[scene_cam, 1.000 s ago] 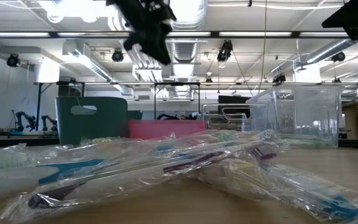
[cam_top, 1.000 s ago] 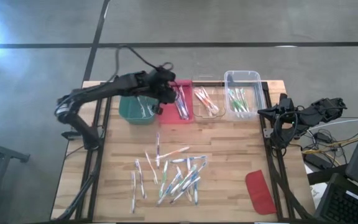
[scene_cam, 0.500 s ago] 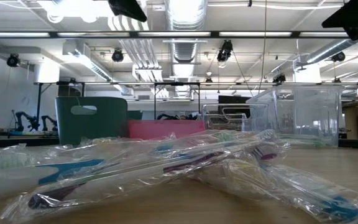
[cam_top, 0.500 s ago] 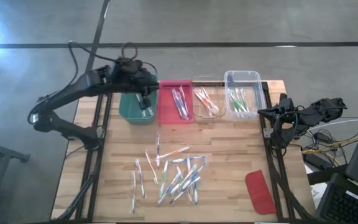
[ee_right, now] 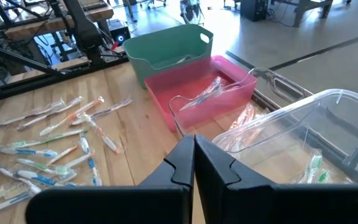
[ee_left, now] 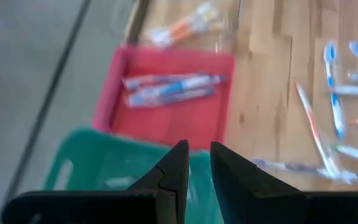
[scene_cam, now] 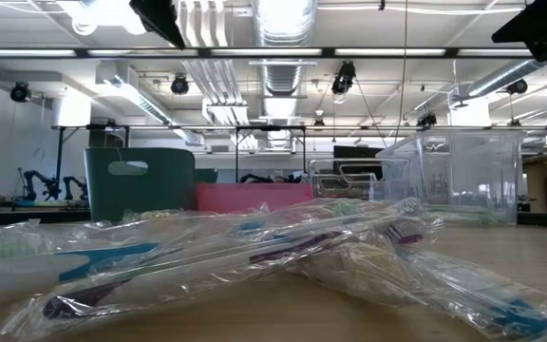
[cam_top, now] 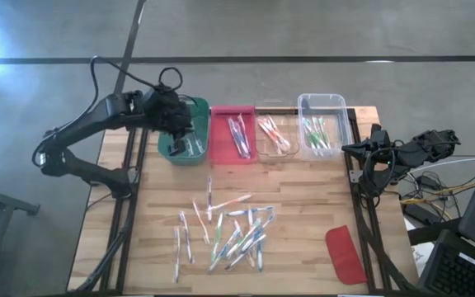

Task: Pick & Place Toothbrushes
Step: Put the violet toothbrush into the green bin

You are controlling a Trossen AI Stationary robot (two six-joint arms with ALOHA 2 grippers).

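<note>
Item 1, nearest me: a loose scatter of thin plastic-wrapped toothbrushes (cam_top: 229,229) with pale handles and blue, green or orange accents, lying on the front half of the pale wooden slat table (cam_top: 303,198). A flat red oblong lid (cam_top: 345,254) lies well apart, at the front right corner.

Item 2, far edge, a row of four bins: deep green plastic tub (cam_top: 185,147), shallow red tray (cam_top: 234,136) with blue-accented brushes, small clear tray (cam_top: 274,136) with orange ones, tall clear box (cam_top: 321,125) with green ones.

Item 3: my left gripper (ee_left: 195,163) hangs over the green tub, fingers a narrow slit apart; I see nothing between them. Pale brushes already lie in the tub.

Item 4: my right gripper (ee_right: 194,157) waits above the table's right side, fingers pressed together, empty.

Risks, as I judge them: the wrappers are slick and overlapping, so a pinch in the pile could lift two brushes or slip off; a wrongly read accent colour would land a brush in the wrong bin; a low pass could clip a bin wall.

Item 5, beyond: grey concrete floor, open workshop with ceiling ducts and strip lights.
</note>
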